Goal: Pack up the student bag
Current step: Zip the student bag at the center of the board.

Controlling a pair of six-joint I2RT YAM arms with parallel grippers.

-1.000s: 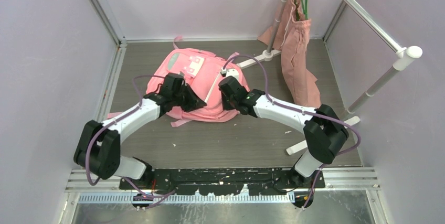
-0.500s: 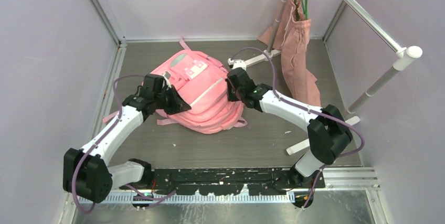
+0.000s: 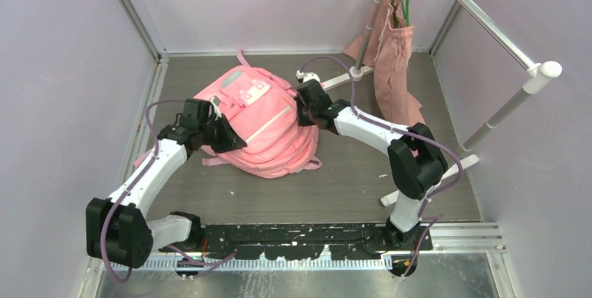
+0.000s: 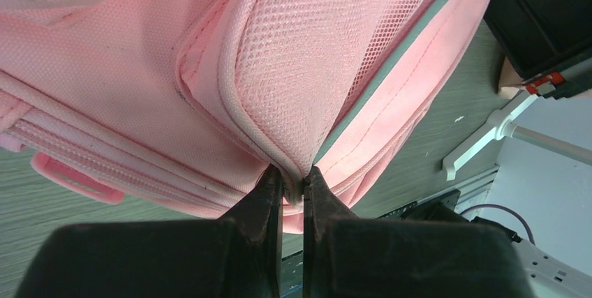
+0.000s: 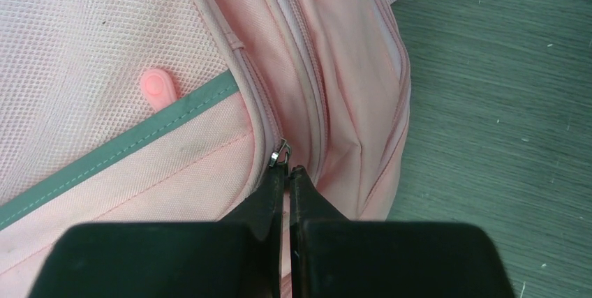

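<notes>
The student bag (image 3: 272, 137) is a bright pink backpack lying on the floor between my arms, front pockets up. My left gripper (image 3: 227, 137) is at its left side and is shut on the piped edge of the mesh side pocket, as the left wrist view (image 4: 293, 181) shows against the bag (image 4: 300, 47). My right gripper (image 3: 305, 113) is at the bag's right side. In the right wrist view (image 5: 287, 169) it is shut at a small metal zipper pull (image 5: 279, 153) on the bag (image 5: 139, 68).
A dusty-pink cloth sack (image 3: 394, 68) with a green hanger hangs from a white clothes rack (image 3: 482, 19) at the back right. The rack's white foot (image 3: 426, 179) lies on the floor at the right. Pale lilac walls close in left, back and right.
The bag has been dragged left and turned, its top now pointing back left. Both grippers moved with it, still shut; the left arm stretched out to the left.
</notes>
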